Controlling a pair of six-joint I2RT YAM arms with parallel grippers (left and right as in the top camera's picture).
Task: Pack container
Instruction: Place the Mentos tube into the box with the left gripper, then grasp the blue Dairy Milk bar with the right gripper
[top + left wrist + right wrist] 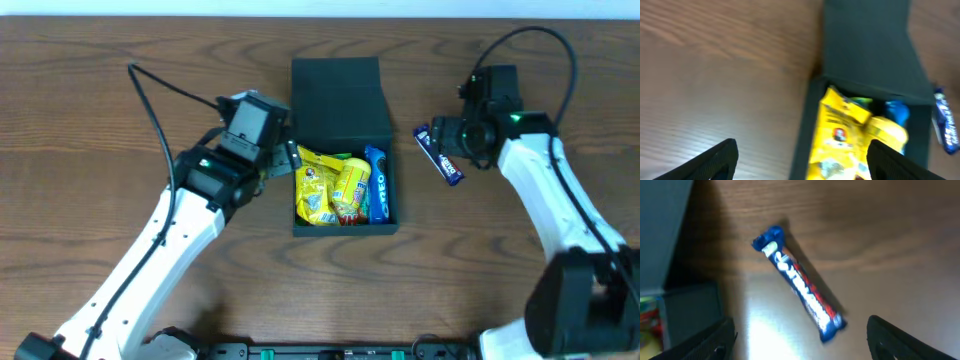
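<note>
The dark box [342,100] stands at the table's middle with its flap lid open toward the back. It holds yellow snack packets [330,187] and a blue Oreo pack [377,184]. It also shows in the left wrist view [865,60]. My left gripper [290,156] is open and empty at the box's left wall [801,165]. A blue snack bar [440,154] lies on the table right of the box. My right gripper [455,135] is open and empty just above that bar [800,285].
The wooden table [100,120] extends left and right of the box. Cables run from both arms over the table's back part [160,85]. The box's right wall [670,235] lies left of the bar.
</note>
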